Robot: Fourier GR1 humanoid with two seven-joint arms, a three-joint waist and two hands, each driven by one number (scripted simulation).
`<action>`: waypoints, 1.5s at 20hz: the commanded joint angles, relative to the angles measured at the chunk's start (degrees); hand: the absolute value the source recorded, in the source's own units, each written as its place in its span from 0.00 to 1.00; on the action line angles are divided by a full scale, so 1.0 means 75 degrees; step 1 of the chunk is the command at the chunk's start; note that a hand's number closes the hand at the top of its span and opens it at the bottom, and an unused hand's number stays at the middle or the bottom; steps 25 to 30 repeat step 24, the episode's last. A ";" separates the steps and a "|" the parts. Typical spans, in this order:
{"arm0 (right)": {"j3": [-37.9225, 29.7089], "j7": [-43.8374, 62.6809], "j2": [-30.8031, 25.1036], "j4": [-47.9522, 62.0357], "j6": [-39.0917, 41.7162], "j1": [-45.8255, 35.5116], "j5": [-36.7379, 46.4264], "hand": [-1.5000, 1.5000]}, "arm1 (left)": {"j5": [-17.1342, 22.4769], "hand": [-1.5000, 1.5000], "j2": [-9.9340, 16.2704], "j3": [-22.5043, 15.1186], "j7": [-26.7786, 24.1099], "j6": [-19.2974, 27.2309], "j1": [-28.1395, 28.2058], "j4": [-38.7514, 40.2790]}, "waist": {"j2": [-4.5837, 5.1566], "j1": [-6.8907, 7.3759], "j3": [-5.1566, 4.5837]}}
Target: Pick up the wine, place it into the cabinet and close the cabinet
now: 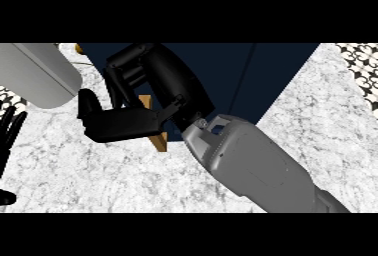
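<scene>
Wine shows nowhere in the head view, so I cannot tell where it sits. Just above the counter (111,170), the right hand (122,125) has its fingers curled against a tan wooden edge (158,141) of the dark blue cabinet (236,75). The left hand (10,131) rests open at the left edge, below a grey object (40,75).

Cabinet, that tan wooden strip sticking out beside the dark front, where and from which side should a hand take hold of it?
Probably across its narrow width, coming from the left over the counter, where the right hand lies. The tan strip is thin and stands out from the dark cabinet front, so there is a free side to wrap. The hand hides most of it.
</scene>
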 commanded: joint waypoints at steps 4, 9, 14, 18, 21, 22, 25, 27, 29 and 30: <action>-0.0338 -0.0710 0.0016 0.0839 0.0413 0.0494 0.0334 1.00 | -0.0260 0.00 -0.0315 0.0172 0.0203 0.0131 -0.0053 -0.0218 | -0.0012 -0.0058 0.0004; -0.1639 -0.1236 -0.0461 0.2292 0.1669 -0.0317 0.0028 1.00 | -0.0261 0.00 -0.0352 0.0273 0.0114 -0.0195 -0.0074 0.0039 | 0.0027 0.0000 0.0001; -0.1588 -0.1752 -0.0644 0.2690 0.2016 -0.0198 0.0297 1.00 | -0.0196 0.00 -0.0308 0.0304 0.0281 -0.0323 -0.0126 0.0003 | 0.0030 0.0012 0.0002; -0.1697 -0.1857 -0.0858 0.2903 0.2141 -0.0251 0.0339 1.00 | -0.0392 0.00 -0.0395 0.0243 0.0272 -0.0135 -0.0382 0.0134 | 0.0058 -0.0042 -0.0003; -0.1547 -0.2156 -0.0587 0.3195 0.2030 -0.0178 0.0535 1.00 | -0.0114 0.00 -0.0275 0.0295 0.0596 -0.0102 -0.0283 -0.0243 | 0.0043 0.0060 0.0004; -0.1713 -0.2464 -0.0840 0.3167 0.2279 0.0150 0.0392 1.00 | -0.0149 0.00 -0.0319 0.0272 0.0447 -0.0350 -0.0131 -0.0116 | 0.0069 0.0044 0.0003; -0.1819 -0.2153 -0.0732 0.3343 0.2183 -0.0390 0.0382 1.00 | 0.0003 0.00 -0.0245 0.0258 0.0714 -0.0243 -0.0310 -0.0321 | 0.0051 0.0087 0.0004; -0.1819 -0.2153 -0.0732 0.3343 0.2183 -0.0390 0.0382 1.00 | 0.0003 0.00 -0.0245 0.0258 0.0714 -0.0243 -0.0310 -0.0321 | 0.0051 0.0087 0.0004; -0.1819 -0.2153 -0.0732 0.3343 0.2183 -0.0390 0.0382 1.00 | 0.0003 0.00 -0.0245 0.0258 0.0714 -0.0243 -0.0310 -0.0321 | 0.0051 0.0087 0.0004; -0.1819 -0.2153 -0.0732 0.3343 0.2183 -0.0390 0.0382 1.00 | 0.0003 0.00 -0.0245 0.0258 0.0714 -0.0243 -0.0310 -0.0321 | 0.0051 0.0087 0.0004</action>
